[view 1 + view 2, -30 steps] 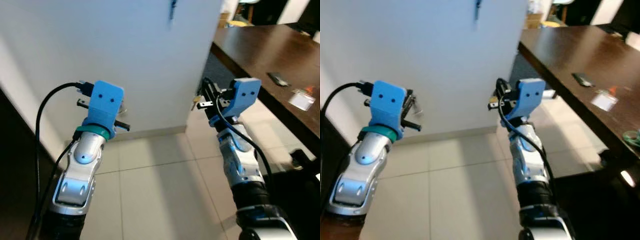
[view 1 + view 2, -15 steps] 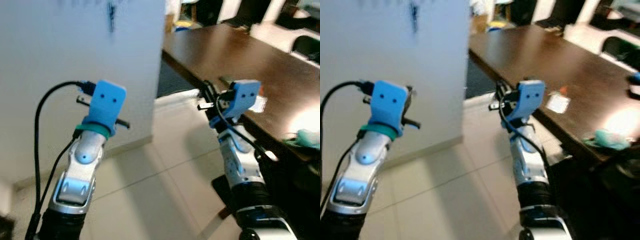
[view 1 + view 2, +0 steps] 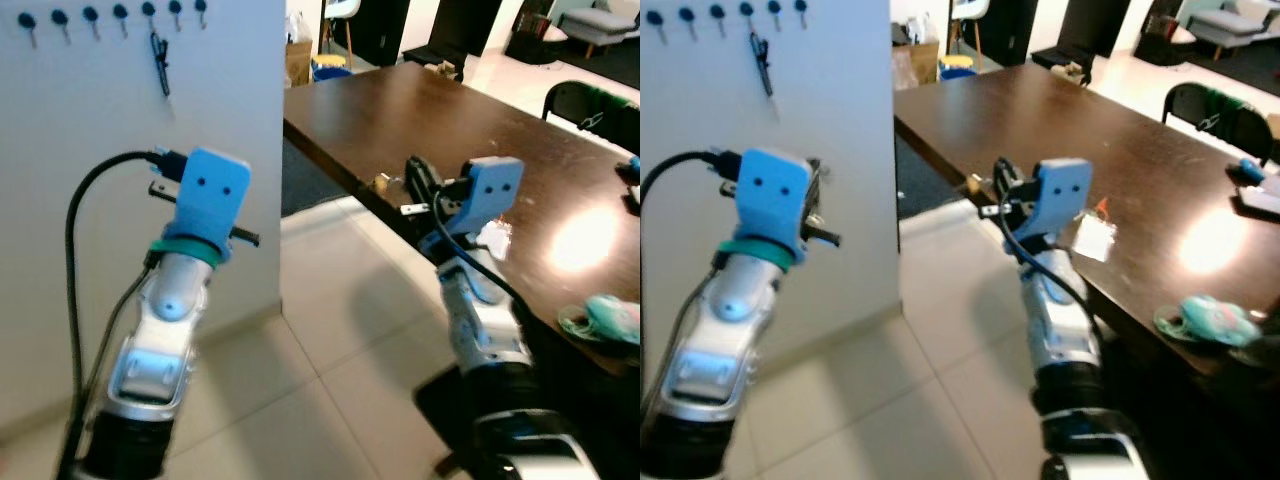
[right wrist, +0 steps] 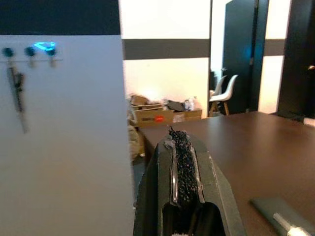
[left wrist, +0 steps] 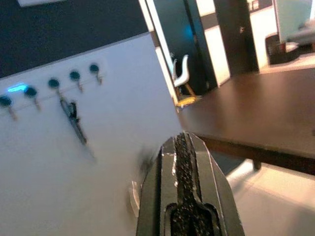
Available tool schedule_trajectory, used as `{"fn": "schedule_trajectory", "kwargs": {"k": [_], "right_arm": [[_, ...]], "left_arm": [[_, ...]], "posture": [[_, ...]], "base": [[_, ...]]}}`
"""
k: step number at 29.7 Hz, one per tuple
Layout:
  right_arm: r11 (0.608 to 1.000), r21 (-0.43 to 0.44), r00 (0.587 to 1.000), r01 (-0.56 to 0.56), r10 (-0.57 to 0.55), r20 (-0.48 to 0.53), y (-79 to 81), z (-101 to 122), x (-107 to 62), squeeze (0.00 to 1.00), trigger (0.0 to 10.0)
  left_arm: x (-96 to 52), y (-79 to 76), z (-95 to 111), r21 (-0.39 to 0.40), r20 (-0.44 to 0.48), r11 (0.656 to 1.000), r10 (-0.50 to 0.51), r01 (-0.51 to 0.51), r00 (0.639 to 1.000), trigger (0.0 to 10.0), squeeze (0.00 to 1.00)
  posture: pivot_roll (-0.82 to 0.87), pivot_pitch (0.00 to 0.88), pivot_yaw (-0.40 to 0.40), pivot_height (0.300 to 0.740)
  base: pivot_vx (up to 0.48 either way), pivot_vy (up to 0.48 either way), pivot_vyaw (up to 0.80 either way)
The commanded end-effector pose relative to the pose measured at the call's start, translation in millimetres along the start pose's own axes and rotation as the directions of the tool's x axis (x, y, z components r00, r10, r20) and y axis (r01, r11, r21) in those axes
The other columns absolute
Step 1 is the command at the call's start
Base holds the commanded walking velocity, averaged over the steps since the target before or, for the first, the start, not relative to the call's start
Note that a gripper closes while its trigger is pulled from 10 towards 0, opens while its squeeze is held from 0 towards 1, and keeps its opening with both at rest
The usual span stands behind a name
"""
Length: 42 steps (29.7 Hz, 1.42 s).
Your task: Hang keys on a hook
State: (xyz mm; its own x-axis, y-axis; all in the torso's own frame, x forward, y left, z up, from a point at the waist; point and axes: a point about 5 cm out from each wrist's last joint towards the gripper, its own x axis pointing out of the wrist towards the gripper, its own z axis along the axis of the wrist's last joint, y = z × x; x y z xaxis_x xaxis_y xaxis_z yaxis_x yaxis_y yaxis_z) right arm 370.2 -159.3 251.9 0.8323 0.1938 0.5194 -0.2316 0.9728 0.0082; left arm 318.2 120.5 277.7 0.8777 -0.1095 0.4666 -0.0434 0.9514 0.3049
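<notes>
A row of dark round hooks [image 3: 120, 12] runs along the top of a white wall panel [image 3: 90, 120] at the left. A dark strap-like item [image 3: 160, 62] hangs from one of them. My right gripper [image 3: 408, 186] is raised in front of the table edge, fingers pressed shut in the right wrist view [image 4: 178, 135]. A small brass-coloured key piece [image 3: 381, 182] shows at its tips. My left gripper [image 5: 183, 140] is shut with a small key in it and points at the panel below the hooks [image 5: 74, 76]. Its blue wrist mount [image 3: 205, 198] hides the fingers in the eye views.
A long dark brown table [image 3: 450, 110] stretches along the right, bearing a white card [image 3: 495, 236] and a teal object [image 3: 612, 316]. A dark chair [image 3: 585, 100] stands behind it. Cardboard boxes [image 3: 298, 60] lie past the panel's corner. Pale floor tiles [image 3: 330, 330] lie between panel and table.
The camera has swung and lifted: the white panel slid left, its hooks came into view, and more of the table shows. Both arms hold the same raised pose.
</notes>
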Motion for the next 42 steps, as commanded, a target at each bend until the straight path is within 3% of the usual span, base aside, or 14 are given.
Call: {"fn": "schedule_trajectory", "kwargs": {"k": [1,12,28,30,34,42], "right_arm": [[1.000,0.015,1.000,-0.017,0.017,0.025,6.6,2.9,2.2,0.00,10.0],[0.999,-0.035,1.000,-0.024,0.025,0.019,7.6,2.9,3.0,0.00,10.0],[0.992,-0.033,0.991,-0.119,0.120,0.052,25.4,11.2,12.7,0.00,10.0],[0.984,0.024,0.983,-0.175,0.173,0.059,31.6,11.0,10.3,0.00,10.0],[0.980,0.037,0.979,-0.195,0.193,0.066,33.5,11.2,8.3,0.00,10.0],[0.976,0.040,0.976,-0.212,0.210,0.055,35.3,8.5,5.2,0.00,10.0]], "left_arm": [[-2.2,5.9,-6.9,0.019,-0.028,1.000,0.021,-0.020,0.999,10.0,0.00],[-3.4,11.0,-10.5,0.028,-0.045,0.999,0.045,-0.044,0.998,10.0,0.00],[-13.5,20.4,-6.6,0.013,-0.043,0.997,0.081,-0.081,0.996,10.0,0.00],[-20.0,22.9,5.6,-0.019,0.015,0.996,0.084,-0.084,0.996,10.0,0.00],[-23.2,23.0,10.8,-0.025,0.040,0.997,0.080,-0.079,0.996,10.0,0.00],[-24.5,21.5,11.9,-0.025,0.037,0.997,0.072,-0.071,0.997,10.0,0.00]], "posture": [[0.10,0.057,0.062,0.740],[0.11,0.066,0.064,0.740],[0.12,0.086,0.057,0.740],[0.13,0.093,0.056,0.740],[0.13,0.094,0.057,0.740],[0.12,0.098,0.059,0.740]], "base": [[0.472,0.000,0.00],[0.472,0.000,0.00],[0.467,0.000,0.73],[0.142,0.000,0.00],[0.000,0.000,0.00],[0.000,0.000,0.00]]}}
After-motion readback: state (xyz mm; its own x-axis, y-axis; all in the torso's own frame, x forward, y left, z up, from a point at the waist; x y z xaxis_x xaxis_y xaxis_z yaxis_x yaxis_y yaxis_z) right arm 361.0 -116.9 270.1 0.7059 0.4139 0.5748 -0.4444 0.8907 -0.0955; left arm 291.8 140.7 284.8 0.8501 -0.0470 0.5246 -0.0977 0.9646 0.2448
